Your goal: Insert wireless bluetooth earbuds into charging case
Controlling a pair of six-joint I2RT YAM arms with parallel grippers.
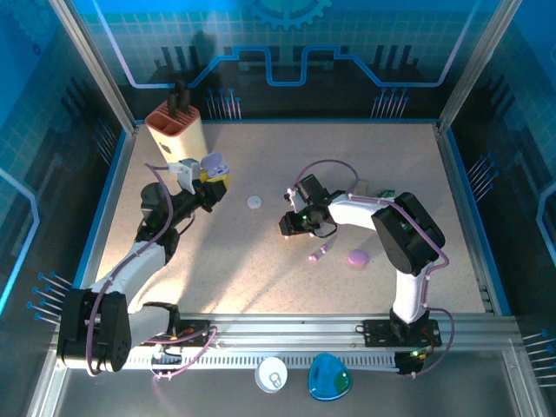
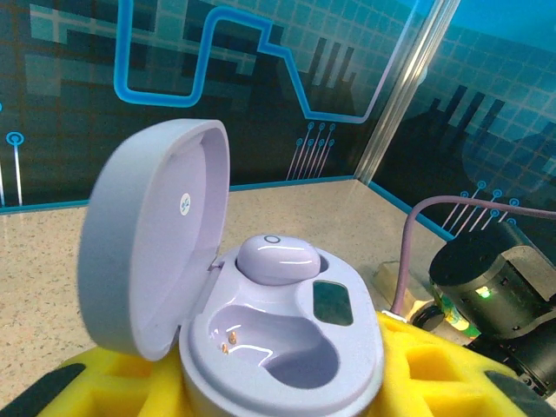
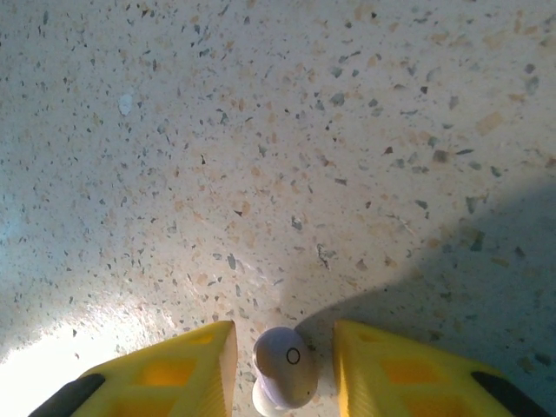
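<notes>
**One bud between the right tool's fingers, one seated in the open case**

A lavender earbud [image 3: 287,380] stands on the speckled table [image 1: 287,156], a small ring mark on its upper face. The right tool [image 3: 285,360] is lowered over it with a yellow finger [image 3: 174,378] on each side. The fingers are spread slightly wider than the bud. A thin strip of table shows on both sides of it, so it is flanked but not yet pinched.

A second lavender earbud [image 2: 278,259] sits in the far socket of the charging case [image 2: 347,352]. The near socket is empty, and two small gold contacts show in its hollow. The lid is swung open to the left. The left tool [image 1: 208,176] pinches this case between its yellow pads and holds it off the table at the back left.

In the overhead view, two pink earbuds lie on the table a little way left of a closed pink case [image 1: 357,258], near the right arm's elbow. A small white round piece [image 1: 254,201] lies between the two tools. A tan holder [image 1: 176,128] stands at the table's back left corner.
</notes>
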